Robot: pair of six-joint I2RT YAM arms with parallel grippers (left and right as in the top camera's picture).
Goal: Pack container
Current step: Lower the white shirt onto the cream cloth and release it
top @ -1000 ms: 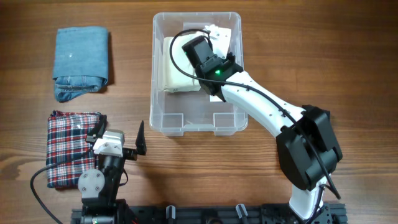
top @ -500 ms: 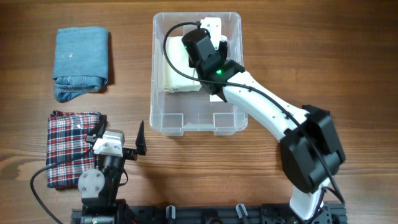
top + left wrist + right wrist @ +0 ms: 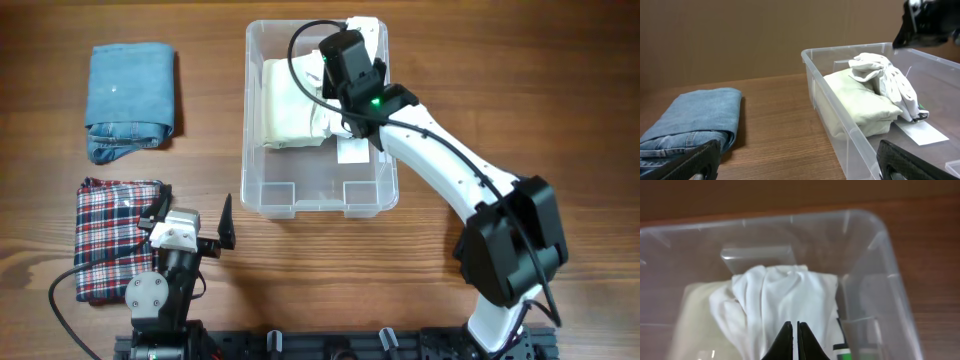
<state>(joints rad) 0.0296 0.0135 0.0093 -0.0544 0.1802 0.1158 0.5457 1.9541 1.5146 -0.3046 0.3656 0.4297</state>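
Clear plastic container (image 3: 310,175) at table centre, far side, long axis running away from the arm bases; sits between both arms, probably so either can feed it; holds two garments: pale folded one (image 3: 860,102) flat against the left wall, white one (image 3: 785,300) bunched on top of it toward the far right corner; lumpy rather than folded, so likely needs flattening before more goes on; near half of the floor bare apart from one white label (image 3: 350,152); room for more, so packing judged roughly half done. Right gripper (image 3: 792,335) over the far right of the bin, above the white garment and apart from it in the left wrist view; fingertips pressed together, nothing pinched. Left gripper (image 3: 192,218) parked low near its base, jaws spread wide, empty; pointed at the gap between the jeans and the bin. Outside the bin, three garments on the wooden table (image 3: 500,80), a black one under the right arm and two on the left: folded jeans (image 3: 130,100) at the far side, plaid cloth (image 3: 110,230) just beside the left gripper; placement suits a left-arm pick, plaid first by reach. Totals: one container, five garments, one label.
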